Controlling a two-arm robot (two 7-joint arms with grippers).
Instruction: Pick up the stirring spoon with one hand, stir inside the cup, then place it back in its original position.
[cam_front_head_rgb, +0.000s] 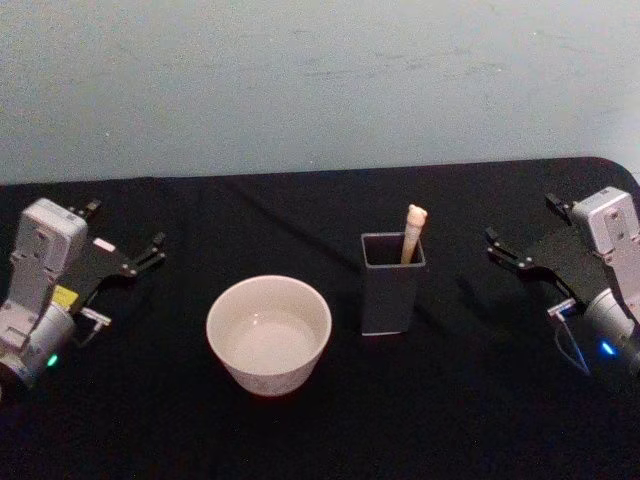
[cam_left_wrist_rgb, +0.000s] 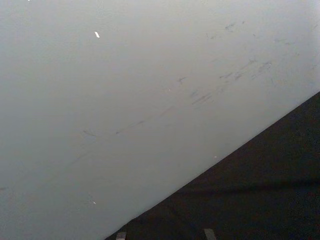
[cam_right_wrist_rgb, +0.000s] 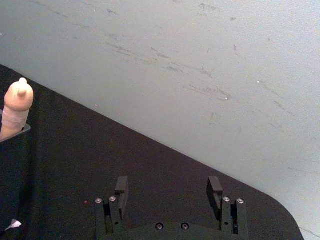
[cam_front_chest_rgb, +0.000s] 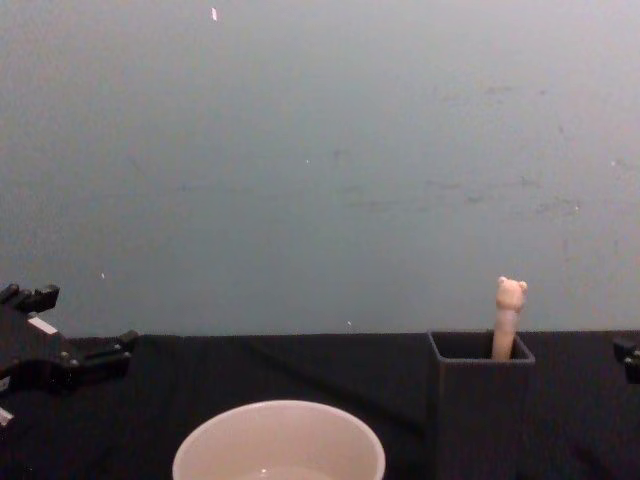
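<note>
The stirring spoon (cam_front_head_rgb: 412, 235) stands in the dark grey square holder (cam_front_head_rgb: 392, 283), its original position, with the beige bear-head handle (cam_front_chest_rgb: 508, 318) sticking above the rim; its bowl is hidden inside. The handle top (cam_right_wrist_rgb: 17, 107) also rises from the holder (cam_right_wrist_rgb: 12, 165) in the right wrist view. The wide cream-white cup (cam_front_head_rgb: 268, 335) sits left of the holder, upright, also seen low in the chest view (cam_front_chest_rgb: 280, 445). My left gripper (cam_front_head_rgb: 125, 228) rests open at the far left. My right gripper (cam_front_head_rgb: 523, 225) rests open at the far right, well clear of the holder, fingers (cam_right_wrist_rgb: 215, 186) spread with nothing between.
A black cloth (cam_front_head_rgb: 470, 400) covers the table, with a pale grey-blue wall (cam_front_head_rgb: 320, 80) behind it. The table's back right corner (cam_front_head_rgb: 610, 165) is rounded. Open cloth lies between each gripper and the cup and holder.
</note>
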